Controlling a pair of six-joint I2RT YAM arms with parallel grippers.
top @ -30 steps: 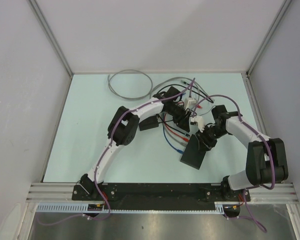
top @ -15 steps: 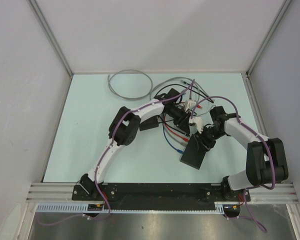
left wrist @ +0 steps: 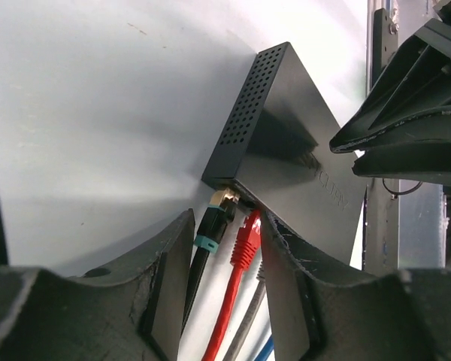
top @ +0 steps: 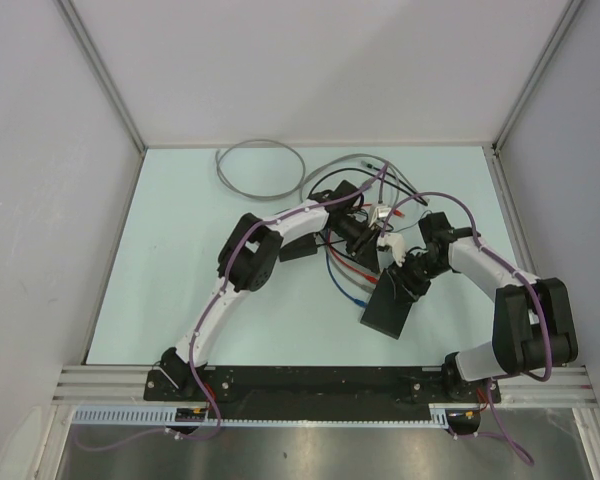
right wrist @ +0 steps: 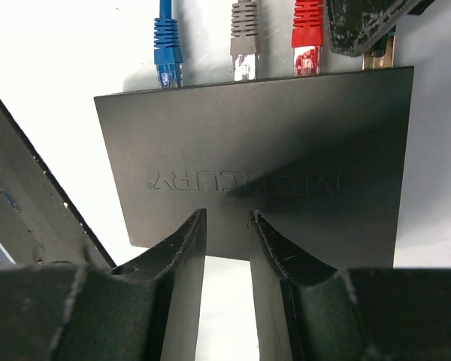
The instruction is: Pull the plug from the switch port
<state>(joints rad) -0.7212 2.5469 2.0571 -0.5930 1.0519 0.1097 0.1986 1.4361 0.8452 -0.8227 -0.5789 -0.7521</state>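
The switch port [left wrist: 234,189] sits at a corner of the flat matte-black rectangular box [right wrist: 255,135], one side perforated, on the pale-green worktop [top: 180,260]; a metal-shelled black-cabled plug [left wrist: 222,203] is seated there, a red plug [left wrist: 244,241] beside it; the left gripper [left wrist: 227,229] gapes around both; the right gripper [right wrist: 227,222] is narrowly parted at the box's opposite edge; plain grey walls [top: 310,70] enclose the worktop.
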